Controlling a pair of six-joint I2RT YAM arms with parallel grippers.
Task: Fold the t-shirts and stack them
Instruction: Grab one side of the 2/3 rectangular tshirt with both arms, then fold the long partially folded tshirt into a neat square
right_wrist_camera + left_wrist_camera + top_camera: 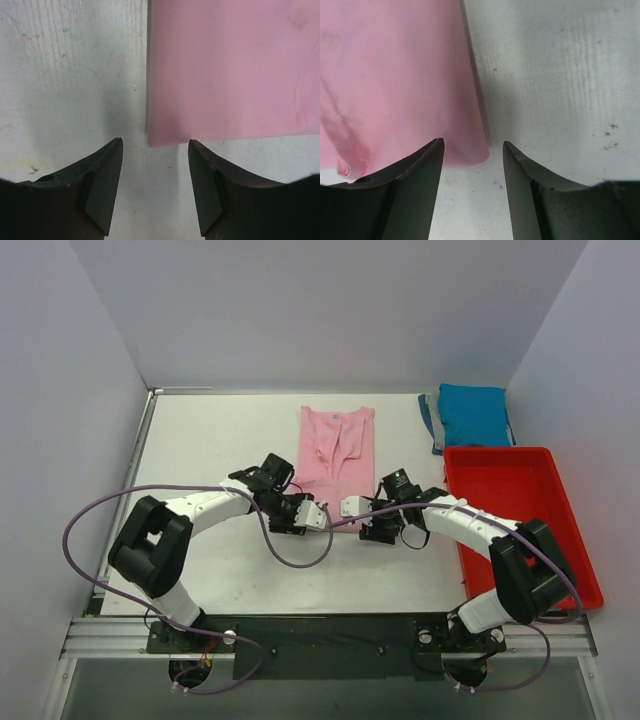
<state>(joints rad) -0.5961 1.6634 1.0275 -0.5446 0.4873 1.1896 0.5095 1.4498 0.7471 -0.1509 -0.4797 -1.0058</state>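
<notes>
Hovering low over the table, both my arms meet at the near end of the pink t-shirt.

My left gripper has its jaws apart with nothing gripped between them, only shirt fabric and bare tabletop in the gap. One near corner of the pink shirt reaches into that gap, and the inner finger overlaps the shirt's edge in the left wrist view (contact or not, can't tell). There is a small rolled wrinkle in the fabric next to that finger.

My right gripper is also spread and holds nothing. The shirt's other near corner lies just beyond the gap, flat and sharp-edged, and neither finger touches it.

Further out, the pink shirt lies flat in a narrow strip near the middle of the table, sides folded inward, collar at the far end. A crease runs down from the neckline. My wrists hide its near edge in the top view.

To my right, the red tray sits along the table's right side, well apart from the pink shirt.

Farthest out, the teal t-shirt rests as a folded bundle in the far right corner, just beyond the tray's far rim.
</notes>
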